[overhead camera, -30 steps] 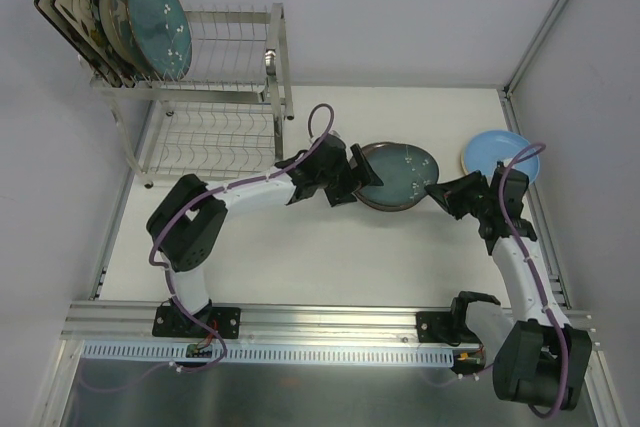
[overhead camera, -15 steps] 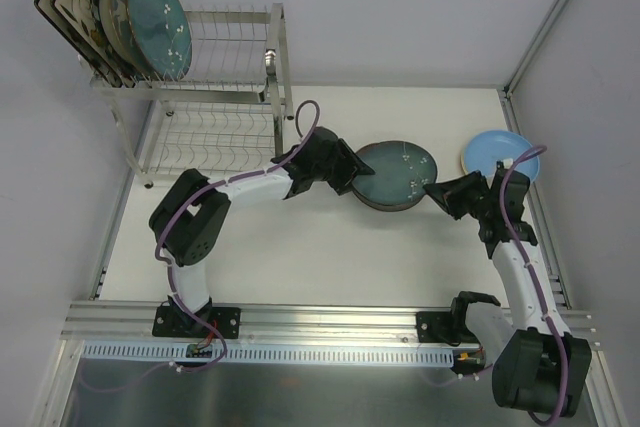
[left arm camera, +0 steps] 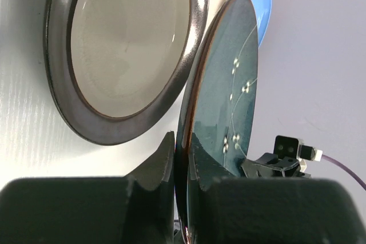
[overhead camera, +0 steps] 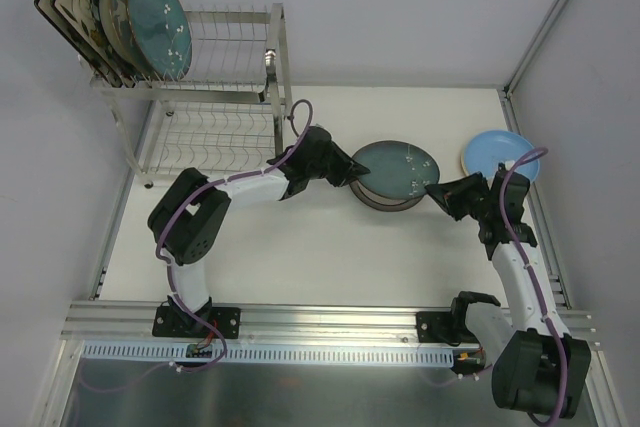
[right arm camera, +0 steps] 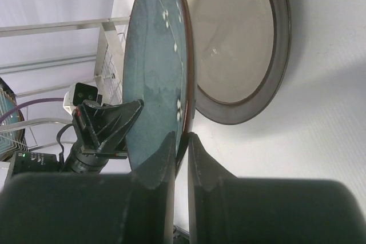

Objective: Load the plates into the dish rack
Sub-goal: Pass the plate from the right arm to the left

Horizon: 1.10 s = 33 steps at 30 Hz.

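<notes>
**Teal plate pinched at both rims: twist/drop risk**

Far left: dish rack [overhead camera: 215,97], upper tier part loaded. Centre: left gripper [overhead camera: 352,169] closed on the left rim of the teal plate [overhead camera: 395,169], which is tilted over the dark-rimmed plate [left arm camera: 126,50] on the counter [overhead camera: 330,257]. The right gripper [overhead camera: 435,190] clamps the opposite rim. Risk: if the arms move unevenly, the thin edge grips could twist loose and the plate drop, chipping the one beneath.

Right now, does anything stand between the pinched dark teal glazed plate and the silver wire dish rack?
Nothing visible: only bare table and the left arm itself lie between the dark teal glazed plate and the silver wire dish rack.
</notes>
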Available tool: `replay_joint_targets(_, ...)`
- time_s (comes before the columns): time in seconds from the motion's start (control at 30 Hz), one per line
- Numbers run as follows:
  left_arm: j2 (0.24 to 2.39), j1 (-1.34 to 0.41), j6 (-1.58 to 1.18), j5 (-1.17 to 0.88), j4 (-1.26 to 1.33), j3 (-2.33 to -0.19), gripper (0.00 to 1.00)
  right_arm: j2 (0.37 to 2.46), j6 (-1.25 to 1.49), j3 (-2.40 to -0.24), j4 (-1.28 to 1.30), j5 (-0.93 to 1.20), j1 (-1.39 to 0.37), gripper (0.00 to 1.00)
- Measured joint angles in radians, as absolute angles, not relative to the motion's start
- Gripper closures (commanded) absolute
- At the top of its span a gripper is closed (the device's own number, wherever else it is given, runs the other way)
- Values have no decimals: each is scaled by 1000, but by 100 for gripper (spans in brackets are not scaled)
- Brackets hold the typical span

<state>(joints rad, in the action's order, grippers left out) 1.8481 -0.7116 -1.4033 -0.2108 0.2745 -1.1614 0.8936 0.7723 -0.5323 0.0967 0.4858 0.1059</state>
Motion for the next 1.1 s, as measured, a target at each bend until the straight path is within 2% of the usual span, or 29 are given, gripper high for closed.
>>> replay_joint_targets(0.07, 1848, -712, -1398, -213, 284, -1161, 100, 892, 769, -533, 101, 480, 106, 99)
replay_joint_targets(0.17, 1848, -712, -1377, -223, 286, -1160, 100, 887, 753, -535, 137, 477, 106, 92)
replay_joint_targets(0.37, 1848, -713, -1317, -249, 299, -1160, 100, 886, 665, -593, 265, 473, 101, 72)
replay_joint_targets(0.47, 1848, -713, -1289, -260, 317, -1160, 100, 887, 613, -631, 319, 475, 95, 59)
replay_joint_targets(0.5, 1848, -714, -1280, -262, 323, -1160, 100, 888, 596, -643, 336, 476, 94, 51)
replay_joint_targets(0.7, 1848, -714, -1189, -262, 330, -1160, 100, 895, 517, -691, 398, 478, 92, 21)
replay_joint_targets(0.83, 1848, -714, -1124, -262, 321, -1160, 100, 895, 469, -706, 434, 477, 91, 9)
replay_joint_targets(0.87, 1848, -714, -1106, -262, 319, -1160, 100, 895, 457, -711, 448, 475, 91, 3)
replay_joint_targets(1.1, 1848, -717, -956, -282, 313, -1161, 100, 875, 356, -760, 560, 415, 91, 0)
